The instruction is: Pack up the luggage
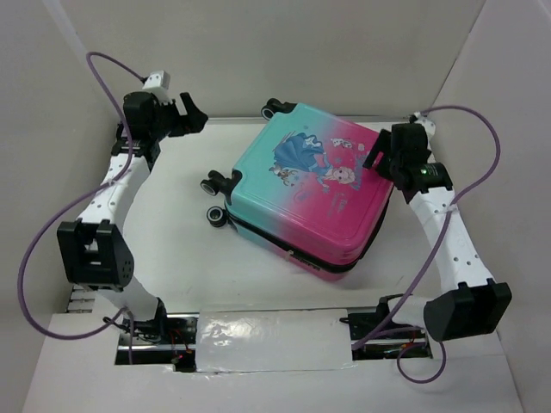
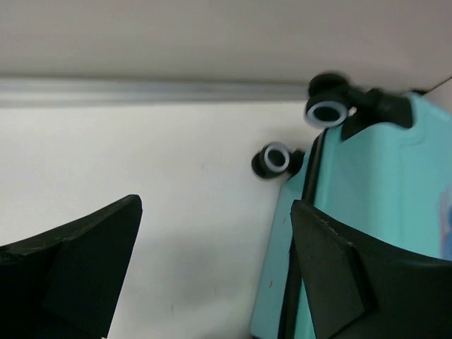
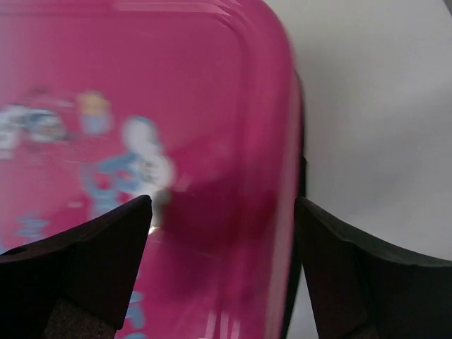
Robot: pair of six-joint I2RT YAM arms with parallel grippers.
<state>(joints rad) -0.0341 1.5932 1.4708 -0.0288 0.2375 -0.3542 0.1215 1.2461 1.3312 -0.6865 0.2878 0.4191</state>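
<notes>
The luggage (image 1: 310, 194) lies flat and closed in the middle of the table, its teal-to-pink shell with the princess print facing up and its black wheels (image 1: 219, 182) to the left. My left gripper (image 1: 191, 114) is open and empty at the far left, apart from the suitcase. Its wrist view shows the teal shell edge (image 2: 367, 191) and two wheels (image 2: 277, 159). My right gripper (image 1: 376, 151) is open, just over the pink far-right corner of the luggage (image 3: 176, 141). The folded pink sweater is out of view.
White walls stand behind and to both sides of the table (image 1: 172, 249). A silver-taped strip (image 1: 271, 340) lies at the near edge between the arm bases. Purple cables (image 1: 34, 249) loop beside each arm.
</notes>
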